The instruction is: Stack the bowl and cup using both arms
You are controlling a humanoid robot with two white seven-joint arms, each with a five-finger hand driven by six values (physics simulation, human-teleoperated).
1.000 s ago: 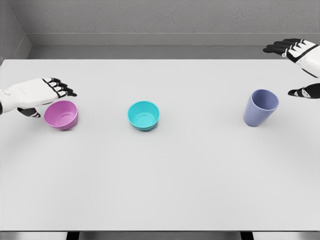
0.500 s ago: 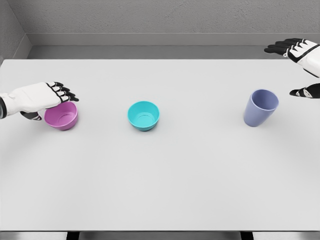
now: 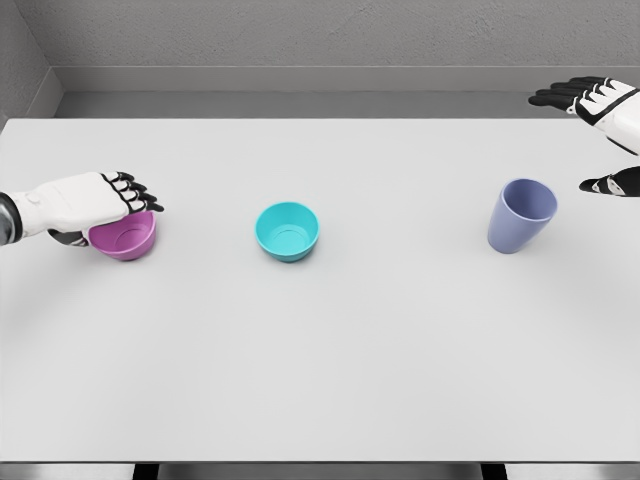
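Note:
A pink bowl (image 3: 126,238) stands at the table's left. My left hand (image 3: 102,214) lies over its far left rim, fingers stretched across the edge and thumb down beside the bowl's left wall; I cannot tell whether it grips. A teal bowl (image 3: 287,231) sits upright in the middle. A lavender cup (image 3: 520,215) stands upright at the right. My right hand (image 3: 587,140) hovers at the frame's right edge, to the right of the cup and apart from it, fingers spread, holding nothing.
The white table (image 3: 330,350) spans the whole view, with bare surface in front of the three vessels. A grey wall (image 3: 300,40) runs behind the far edge.
My left hand has sunk lower and drawn in over the pink bowl's rim, covering more of it. The bowls, the cup and the right hand have stayed put.

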